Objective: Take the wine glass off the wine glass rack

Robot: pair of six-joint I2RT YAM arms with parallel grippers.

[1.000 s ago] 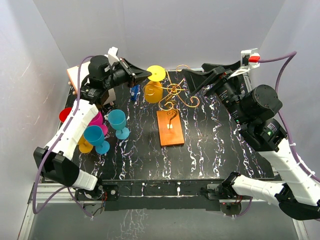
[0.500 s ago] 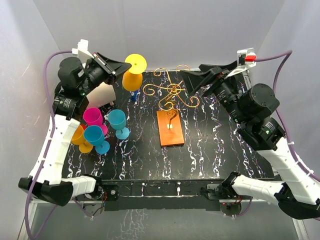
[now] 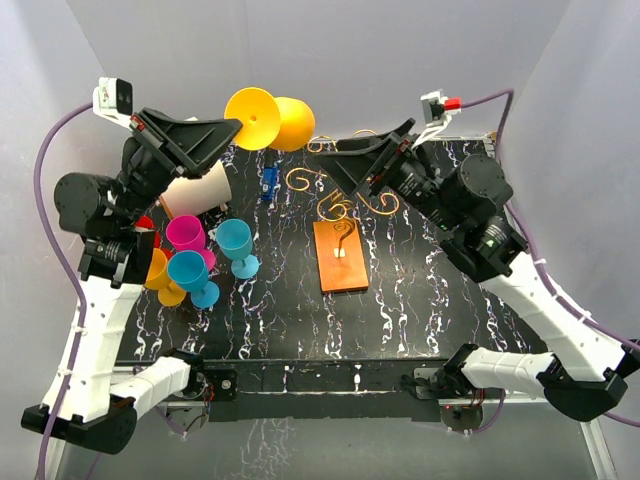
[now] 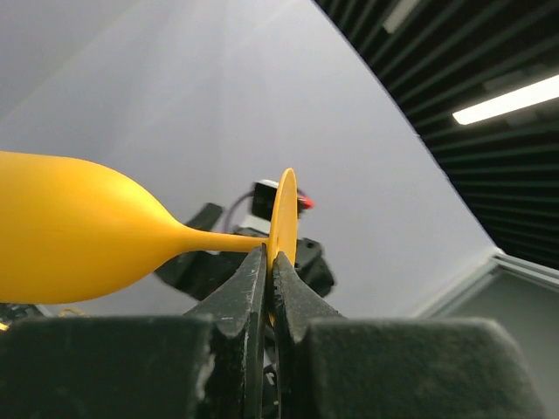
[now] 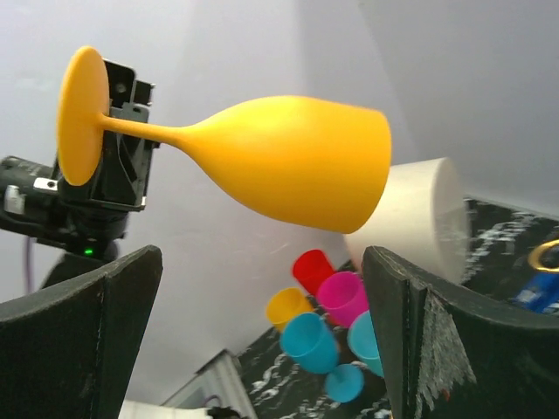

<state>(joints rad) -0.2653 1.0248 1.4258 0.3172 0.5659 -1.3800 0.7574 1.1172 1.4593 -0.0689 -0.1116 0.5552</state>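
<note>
No legible text or labels anywhere.

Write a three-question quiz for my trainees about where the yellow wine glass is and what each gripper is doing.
1. True or false: the yellow wine glass hangs on the wine glass rack.
2. The left gripper pinches the glass by its: A) bowl, B) foot, C) rim.
3. Fill in: the right gripper is ____.
Key: 1 false, it is in the air, clear of the rack; 2 B; 3 open.
</note>
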